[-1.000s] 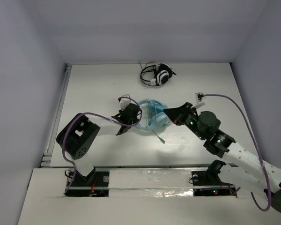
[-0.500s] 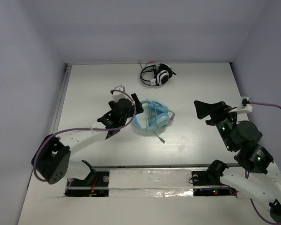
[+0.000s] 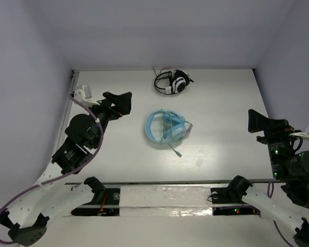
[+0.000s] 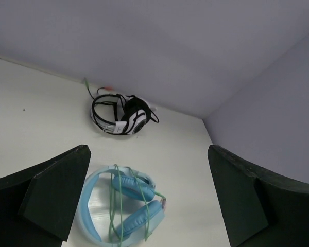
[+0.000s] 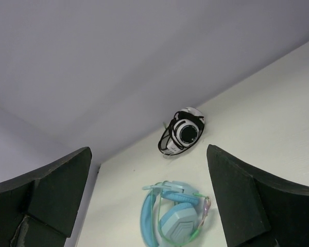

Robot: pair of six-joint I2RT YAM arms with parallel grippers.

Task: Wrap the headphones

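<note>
The light blue headphones lie flat in the middle of the table, their pale green cable looped across the headband and earcups. The cable's plug end trails toward the near edge. Nothing holds them. My left gripper hangs open off to their left, well apart. Far to the right, near the table's right edge, my right gripper is open too. The left wrist view shows the headphones low between wide fingers. In the right wrist view the headphones also sit low in frame.
A smaller black-and-white headset rests at the back edge by the wall, also seen as the headset and headset in the wrist views. A rail runs along the table's left side. A taped strip borders the near edge.
Both grippers were shut at the headphones a second ago. They have opened and drawn back, the left arm to the left, the right arm to the right. The headphones stay put.
</note>
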